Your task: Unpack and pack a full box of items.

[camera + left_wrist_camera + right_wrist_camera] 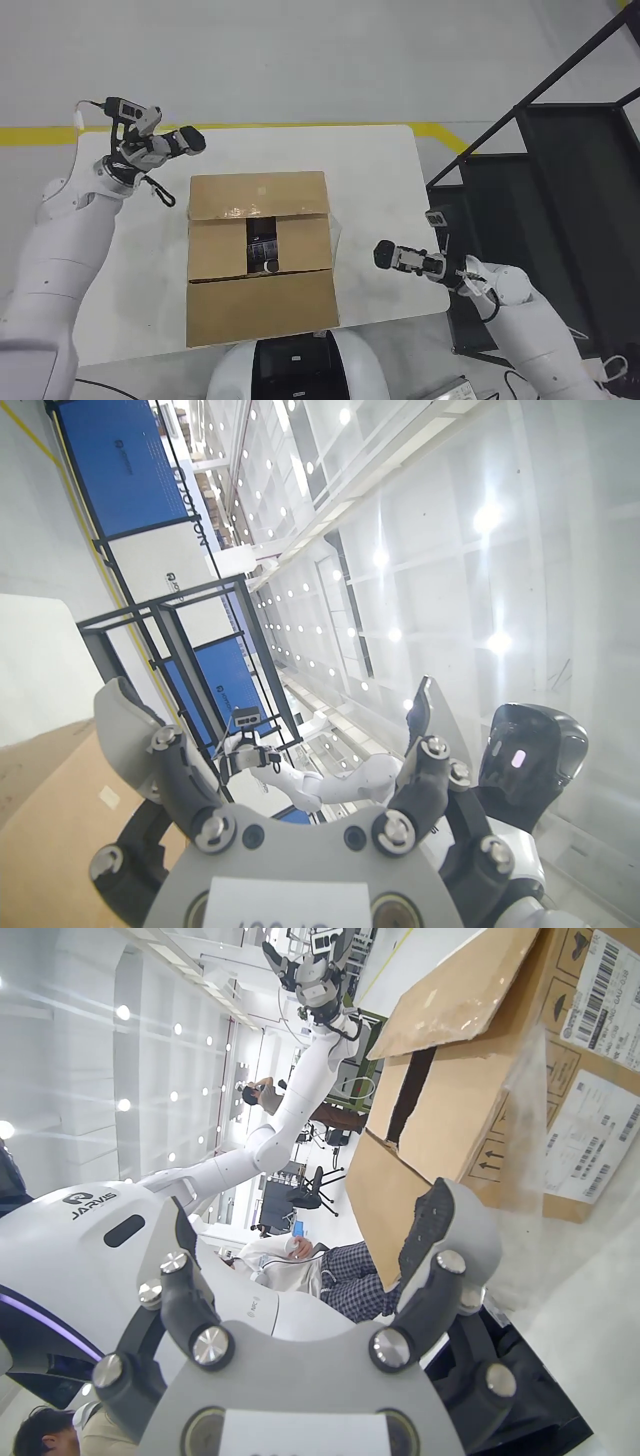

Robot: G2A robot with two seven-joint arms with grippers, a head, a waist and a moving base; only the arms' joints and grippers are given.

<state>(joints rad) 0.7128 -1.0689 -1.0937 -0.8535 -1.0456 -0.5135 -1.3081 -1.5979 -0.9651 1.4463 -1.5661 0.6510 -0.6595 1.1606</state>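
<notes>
Both grippers gape wide and empty: left gripper [193,140] off the far left corner of the box [262,300], right gripper [381,254] beside its right wall, dark items [263,250] showing inside.

"What's beside the right pincer [384,254]?"
"A black metal rack [570,180], on its outer side, off the white table [380,170]."
"And past the left pincer [197,139]?"
"A yellow floor line [35,135], running along the table's far edge."
</notes>
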